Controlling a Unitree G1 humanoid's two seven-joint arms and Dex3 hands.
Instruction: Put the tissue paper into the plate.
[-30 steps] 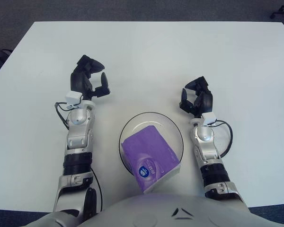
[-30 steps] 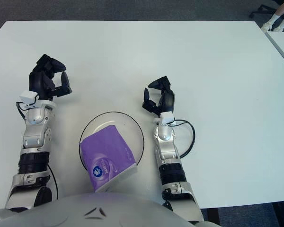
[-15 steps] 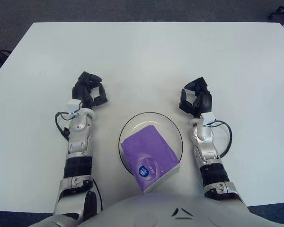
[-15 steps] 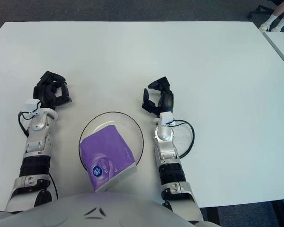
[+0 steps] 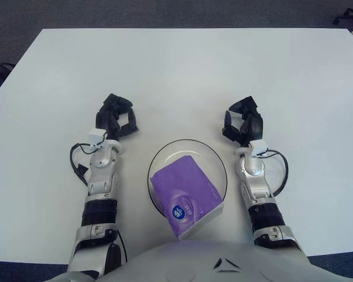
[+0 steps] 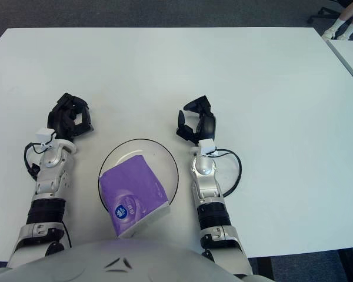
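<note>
Lying in the glass plate [image 5: 216, 160], the purple tissue paper pack [image 5: 186, 195] overhangs the near rim with its labelled corner, unmoved from a second ago. Lowered toward the table [image 5: 182, 76] since then, the left hand [image 5: 116, 116] now sits left of the plate, fingers curled in and gripping nothing, where earlier raised higher with fingers parted. Parked right of the plate as before, the right hand [image 5: 243, 122], fingers loosely bent, empty.
</note>
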